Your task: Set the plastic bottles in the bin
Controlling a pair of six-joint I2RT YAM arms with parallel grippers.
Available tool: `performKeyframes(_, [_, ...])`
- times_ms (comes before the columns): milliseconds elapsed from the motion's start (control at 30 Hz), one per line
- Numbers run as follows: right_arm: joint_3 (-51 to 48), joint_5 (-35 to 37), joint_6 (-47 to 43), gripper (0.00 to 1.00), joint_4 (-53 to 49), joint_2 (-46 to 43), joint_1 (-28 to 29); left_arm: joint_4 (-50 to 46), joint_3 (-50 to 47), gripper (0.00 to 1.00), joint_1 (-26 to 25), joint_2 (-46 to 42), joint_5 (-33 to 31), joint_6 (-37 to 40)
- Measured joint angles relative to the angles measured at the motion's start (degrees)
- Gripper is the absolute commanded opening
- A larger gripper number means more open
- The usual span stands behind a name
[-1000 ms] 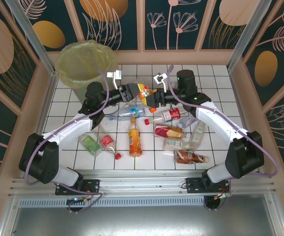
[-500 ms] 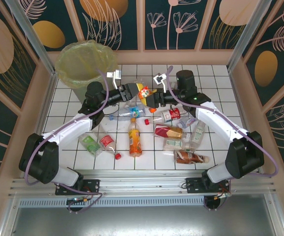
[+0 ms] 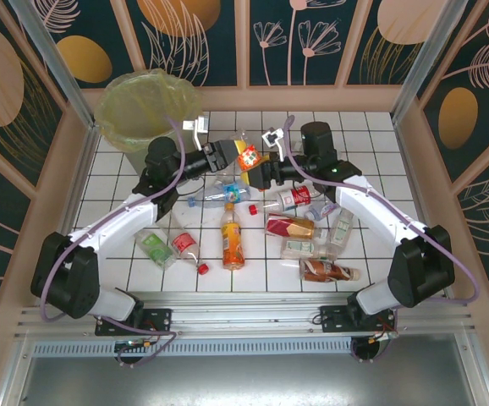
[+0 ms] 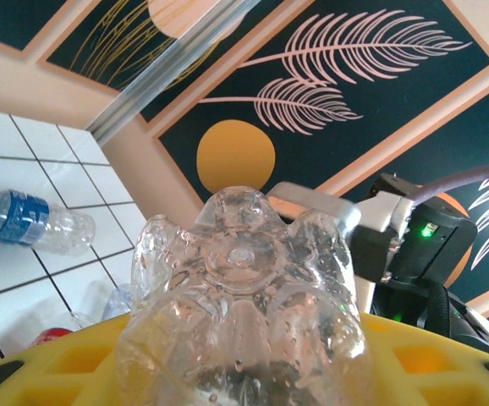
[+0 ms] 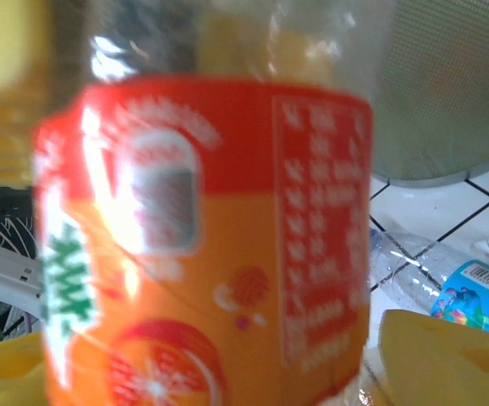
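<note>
The bottle (image 4: 240, 313) is clear, glossy, dimpled plastic; its orange label (image 5: 202, 254) looks like shiny film, though blurred.

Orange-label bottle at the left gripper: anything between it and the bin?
Nothing loose that I can see. In the top view the left arm's own wrist lies between the orange bottle and the bin; the other bottles lie nearer the arm bases.
</note>
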Motion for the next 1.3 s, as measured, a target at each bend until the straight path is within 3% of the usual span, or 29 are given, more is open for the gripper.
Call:
performKeyframes(133, [-0.50, 1.53, 0.02, 0.99, -0.17, -0.92, 0.00, -4.35, 2.27, 0.47, 0.00, -1.31, -1.99, 3.15])
performKeyframes(433, [-7.41, 5.60, 1.09, 0.99, 1.25, -11.04, 0.00, -23.04, 12.79, 0.48, 0.00, -2.01, -10.16, 15.61])
performKeyframes(900, [-14.67, 18.84, 3.56, 0.99, 5.97, -21.59, 0.02, -50.05, 41.29, 0.49, 0.37, 1.20, -32.11, 35.95])
performKeyframes(1300, [-16.72, 21.62, 4.20, 0.98, 6.64, -22.69, 0.57, -62.01, 57.20, 0.48, 9.73, 12.83, -45.92, 46.29])
